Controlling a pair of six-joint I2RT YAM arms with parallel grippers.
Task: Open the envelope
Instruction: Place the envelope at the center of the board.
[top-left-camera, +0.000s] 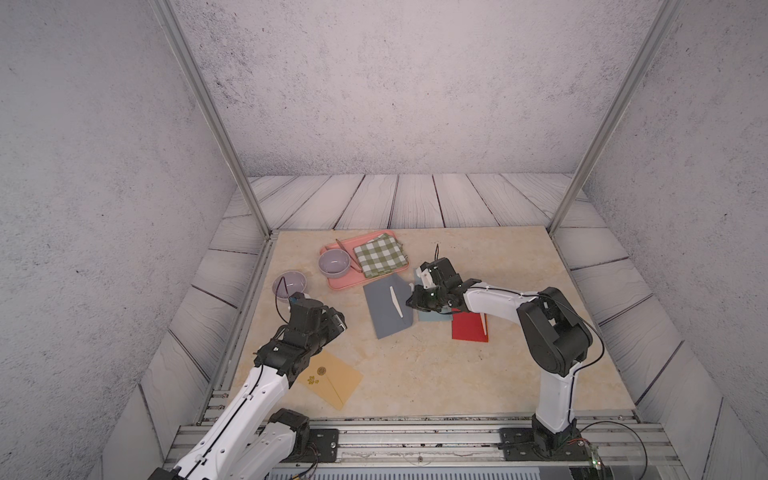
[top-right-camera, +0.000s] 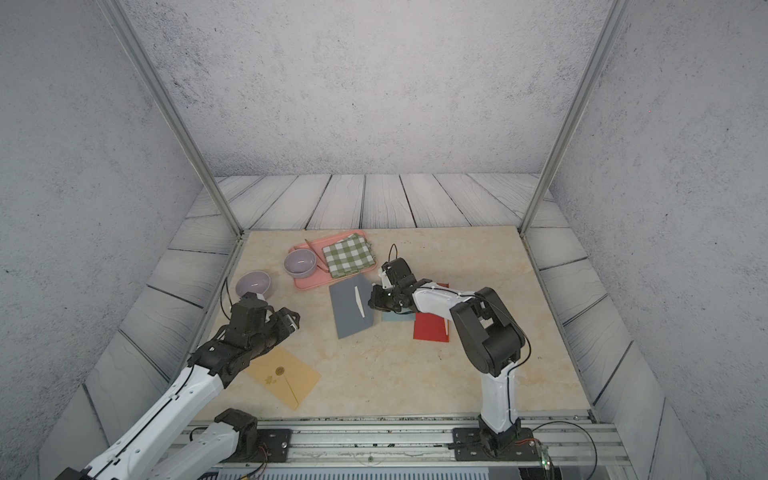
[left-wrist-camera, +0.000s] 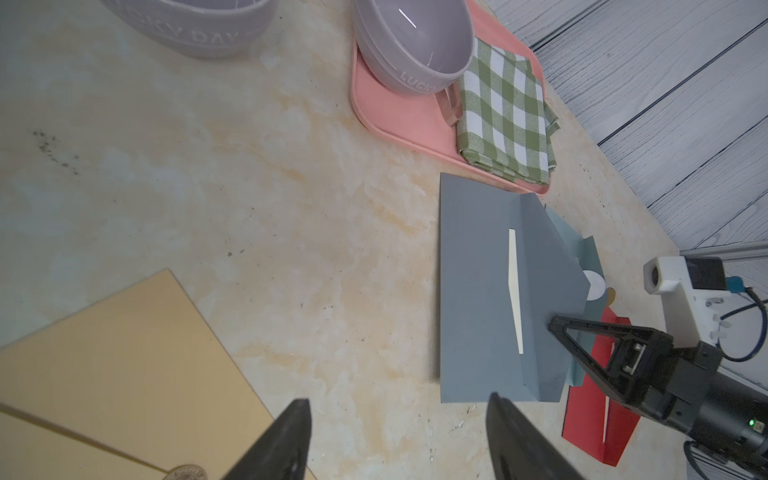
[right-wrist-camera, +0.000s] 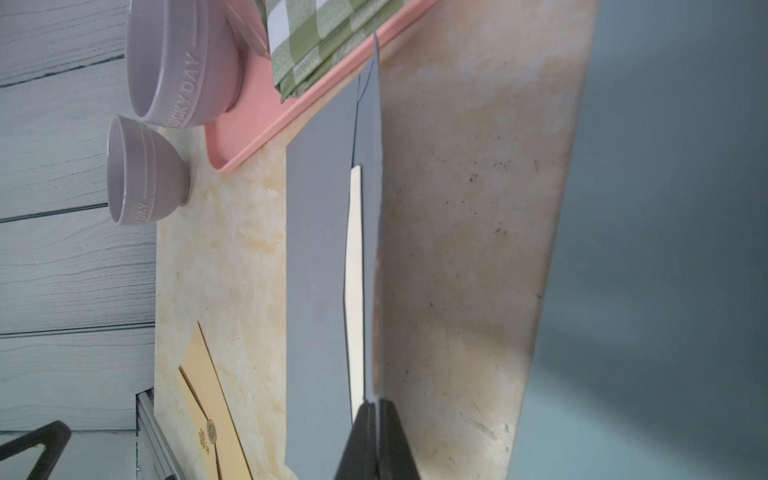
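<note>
Envelope (top-left-camera: 380, 318) of matte grey paper: pointed flap (left-wrist-camera: 548, 282) pinched in right claw (right-wrist-camera: 374, 409), left claw (left-wrist-camera: 399, 399) spread empty.

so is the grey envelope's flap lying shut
No, the left wrist view shows the grey envelope with its flap folded back off the body and a cream card showing in the opening.

Your beige marbled table (top-left-camera: 415, 374) carries a pink tray (top-left-camera: 345, 283) far left of centre. A lilac bowl (top-left-camera: 289, 284) stands to the tray's left, by the table's left edge. Just near of the tray you have a grey envelope (top-left-camera: 380, 311). To its right lie a pale blue envelope (top-left-camera: 432, 316) and a red envelope (top-left-camera: 467, 328). A tan envelope (top-left-camera: 332, 380) lies near left.
</note>
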